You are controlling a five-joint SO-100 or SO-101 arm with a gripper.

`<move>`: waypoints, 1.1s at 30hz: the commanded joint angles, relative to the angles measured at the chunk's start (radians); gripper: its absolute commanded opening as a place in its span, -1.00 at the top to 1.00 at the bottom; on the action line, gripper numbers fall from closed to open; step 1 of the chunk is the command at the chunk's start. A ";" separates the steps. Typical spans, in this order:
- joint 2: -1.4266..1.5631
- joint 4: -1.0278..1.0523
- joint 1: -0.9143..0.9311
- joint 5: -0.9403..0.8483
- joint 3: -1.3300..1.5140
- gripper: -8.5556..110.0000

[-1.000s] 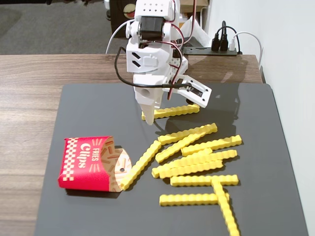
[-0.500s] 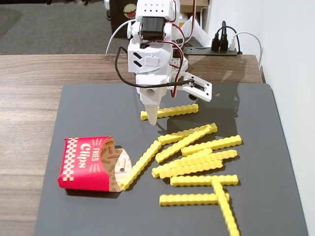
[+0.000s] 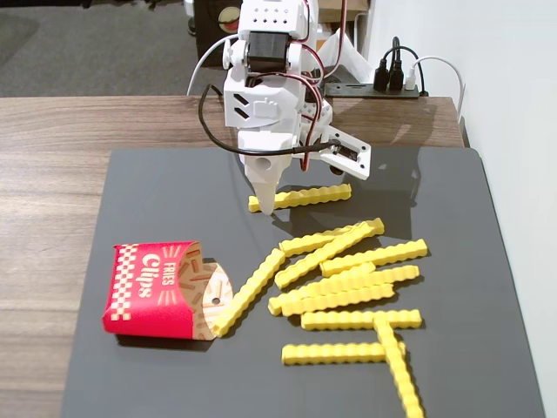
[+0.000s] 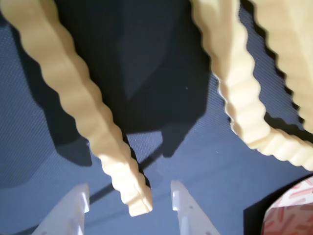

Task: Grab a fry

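Straddling the left end of the fry [image 3: 300, 198], the end effector [image 3: 265, 205] stands nose-down just above centre in the fixed view, its tips at or very near the dark mat [image 3: 174, 192] that covers the wooden table [image 3: 52, 174]. That fry lies alone, nearly level across the frame, well apart from the heap of other fries [image 3: 348, 279] lower right and from the red carton [image 3: 152, 289] lower left.

In the wrist view the fingers [image 4: 71, 208] are spread, one on each side of the fry's blunt end [image 4: 132, 196] at the bottom of the frame, with gaps showing on both sides, so nothing is pinched yet. The fry sits nearer the right-hand finger than the left.

The likeliest trouble comes from how little of the stick lies between the fingers: only its last bit. Closing there could squeeze the ridged end out forwards, or catch it so far from its middle that the long free part droops or swings when lifted. Because the fry is off-centre, one finger would probably touch first and push it sideways across the mat before the other arrives.
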 commanded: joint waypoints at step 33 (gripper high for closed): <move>0.198 0.160 -0.164 0.291 -0.023 0.85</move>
